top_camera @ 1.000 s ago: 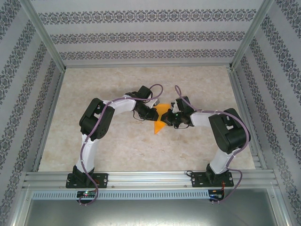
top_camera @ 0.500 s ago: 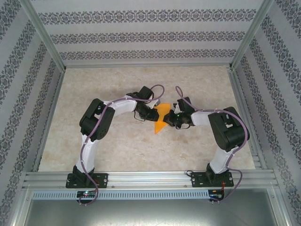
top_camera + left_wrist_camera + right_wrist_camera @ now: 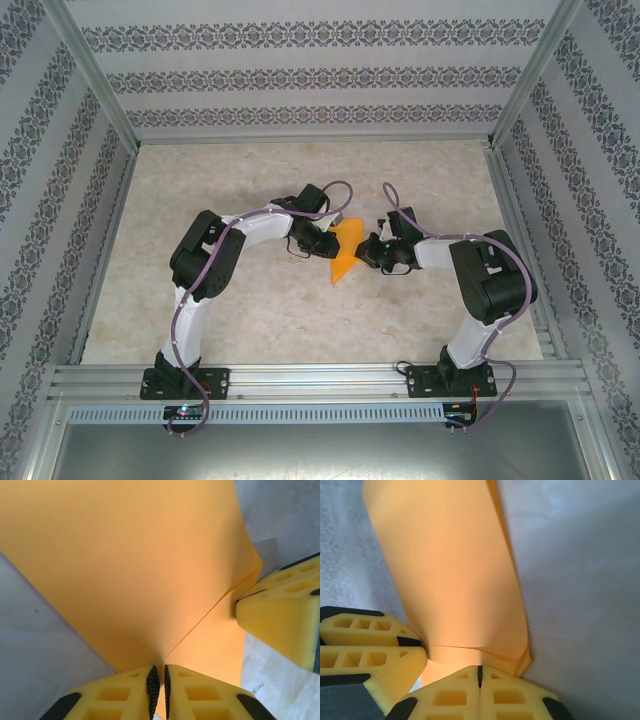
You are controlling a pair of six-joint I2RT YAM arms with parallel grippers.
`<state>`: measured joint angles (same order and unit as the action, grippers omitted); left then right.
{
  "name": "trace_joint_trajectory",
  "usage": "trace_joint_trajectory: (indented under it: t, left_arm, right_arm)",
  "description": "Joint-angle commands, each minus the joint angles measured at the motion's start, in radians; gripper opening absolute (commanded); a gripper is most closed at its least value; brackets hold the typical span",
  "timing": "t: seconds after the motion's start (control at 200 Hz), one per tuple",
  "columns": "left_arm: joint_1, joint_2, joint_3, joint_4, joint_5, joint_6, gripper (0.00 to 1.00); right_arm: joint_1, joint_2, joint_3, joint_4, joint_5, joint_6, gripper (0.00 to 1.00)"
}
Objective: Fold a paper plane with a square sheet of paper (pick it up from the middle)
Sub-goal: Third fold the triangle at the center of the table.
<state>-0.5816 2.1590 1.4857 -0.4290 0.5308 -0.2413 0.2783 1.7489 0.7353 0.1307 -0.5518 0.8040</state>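
The orange sheet of paper [image 3: 345, 252], partly folded with layered flaps, lies on the middle of the table between both grippers. My left gripper [image 3: 327, 243] is shut on its left edge. In the left wrist view the paper [image 3: 130, 565] fans out from the pinched jaws [image 3: 159, 674], a crease running into them. My right gripper [image 3: 368, 252] is shut on the opposite side. In the right wrist view the sheet [image 3: 455, 570] curves away from the closed jaws [image 3: 480, 672], with a flap edge and a doubled corner near them. Each wrist view shows the other gripper's yellow fingers [image 3: 280, 615] [image 3: 370, 652] close by.
The marbled tabletop [image 3: 250, 310] lies beneath the paper. Aluminium frame rails [image 3: 110, 250] and patterned walls enclose the table on three sides. Both arms bend inward, their elbows [image 3: 200, 255] [image 3: 490, 275] out toward the sides.
Only the right gripper has shifted slightly to the right with the paper still held between both grippers; the right wrist has drawn back a little and the paper looks narrower from above.
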Motion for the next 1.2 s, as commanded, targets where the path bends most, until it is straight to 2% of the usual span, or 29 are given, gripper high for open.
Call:
trace_joint_trajectory:
  t: [0.0,0.46,0.699,0.924,1.194]
  left_arm:
    - [-0.02,0.106,-0.056,-0.063,-0.15,0.04,0.19]
    - [-0.023,0.106,-0.053,-0.066,-0.146,0.043,0.19]
    - [-0.024,0.108,-0.045,-0.07,-0.141,0.045,0.19]
    - [-0.027,0.113,-0.041,-0.073,-0.143,0.045,0.19]
    - [-0.029,0.106,-0.045,-0.079,-0.153,0.051,0.19]
  right_arm:
    - [-0.038,-0.009,-0.016,-0.081,0.124,-0.044,0.05]
    - [-0.063,-0.073,0.049,-0.203,0.157,-0.113,0.05]
    - [-0.003,-0.144,0.063,-0.184,0.099,-0.085,0.04]
    - [0.053,-0.022,0.117,-0.097,0.056,-0.036,0.04]
    - [0.024,0.055,0.117,-0.114,0.089,-0.083,0.03]
